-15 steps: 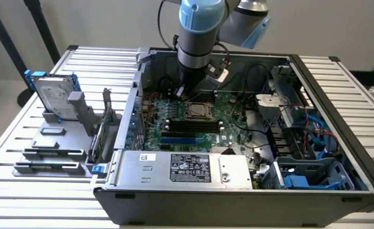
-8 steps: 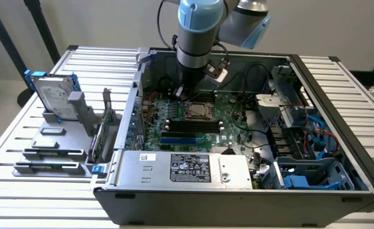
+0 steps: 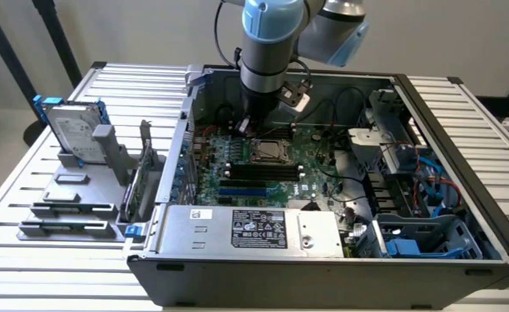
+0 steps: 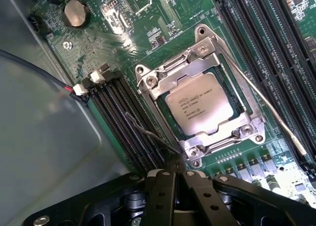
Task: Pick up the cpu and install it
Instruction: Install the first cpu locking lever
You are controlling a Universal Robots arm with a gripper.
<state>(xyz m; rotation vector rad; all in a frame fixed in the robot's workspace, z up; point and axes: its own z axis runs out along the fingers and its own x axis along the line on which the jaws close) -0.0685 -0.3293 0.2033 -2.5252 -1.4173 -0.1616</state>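
The gripper (image 4: 176, 169) has its two black fingers pressed together with nothing between them, their tips hanging low over the green motherboard (image 4: 163, 23) just beside one corner of the processor socket. In the exterior view the gripper (image 3: 247, 123) reaches straight down from the arm into the open computer case (image 3: 324, 273). The cpu (image 4: 200, 103), a flat silver square with printed lettering on top, lies in the socket, ringed by the shiny metal socket frame (image 4: 147, 83) and apart from the fingers; from outside the cpu (image 3: 268, 150) shows near the middle of the board. A thin wire lever (image 4: 276, 115) runs along the frame's far side. Black memory slots (image 4: 123, 117) flank the socket, and a coin battery (image 4: 75, 12) sits further off. On the slatted table (image 3: 28, 260), at the exterior view's left, a hard drive (image 3: 74, 133) stands upright in a grey holder.
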